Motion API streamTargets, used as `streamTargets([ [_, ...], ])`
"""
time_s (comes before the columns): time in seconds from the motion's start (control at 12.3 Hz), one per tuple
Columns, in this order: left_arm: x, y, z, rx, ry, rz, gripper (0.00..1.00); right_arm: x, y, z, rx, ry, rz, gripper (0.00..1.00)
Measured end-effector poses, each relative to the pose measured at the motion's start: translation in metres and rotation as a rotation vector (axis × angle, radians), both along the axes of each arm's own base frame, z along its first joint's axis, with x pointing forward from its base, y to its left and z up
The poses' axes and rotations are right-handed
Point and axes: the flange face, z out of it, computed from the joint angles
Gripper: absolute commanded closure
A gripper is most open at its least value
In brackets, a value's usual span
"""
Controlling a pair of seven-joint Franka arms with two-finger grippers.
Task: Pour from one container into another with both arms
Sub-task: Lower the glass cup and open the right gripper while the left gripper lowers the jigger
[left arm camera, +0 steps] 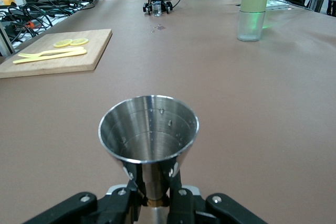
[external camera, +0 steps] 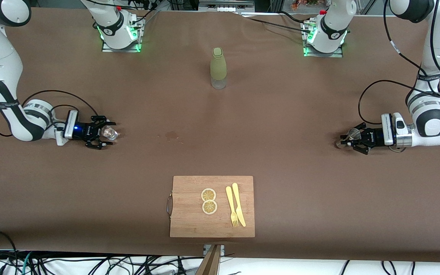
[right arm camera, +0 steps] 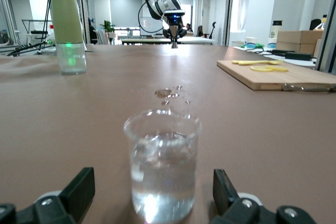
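Right claw (right arm camera: 152, 192) spread wide around standing glass beaker (right arm camera: 163, 171), left claw (left arm camera: 149, 199) clamped on steel jigger (left arm camera: 148, 135)

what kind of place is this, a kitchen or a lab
Most likely a robotics lab, not a kitchen: two white robot arms bolted to a brown-covered table, loose black cables along its edge, and office-like desks visible in the right wrist view.

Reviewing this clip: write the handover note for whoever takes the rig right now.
Left gripper: shut on the metal jigger, low at the left arm's end of the table; its cup looks empty.
Right gripper: open, fingers apart either side of the glass beaker, which stands on the table holding clear liquid.
Done: pour appears finished; small spill mid-table.
Left: set the jigger down, pull both arms back.
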Motion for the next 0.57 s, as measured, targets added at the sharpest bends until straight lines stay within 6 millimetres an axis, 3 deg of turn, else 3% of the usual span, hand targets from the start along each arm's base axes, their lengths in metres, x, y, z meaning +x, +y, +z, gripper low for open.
streamTargets([
  [0.33, -0.014, 0.021, -0.017, 0.005, 0.034, 0.024, 1.00, -0.002, -0.044, 0.021, -0.117, 0.011, 0.023, 0.00],
  [0.57, -0.018, 0.020, -0.025, -0.005, 0.052, 0.022, 1.00, 0.011, -0.067, 0.072, -0.246, 0.093, 0.030, 0.00],
])
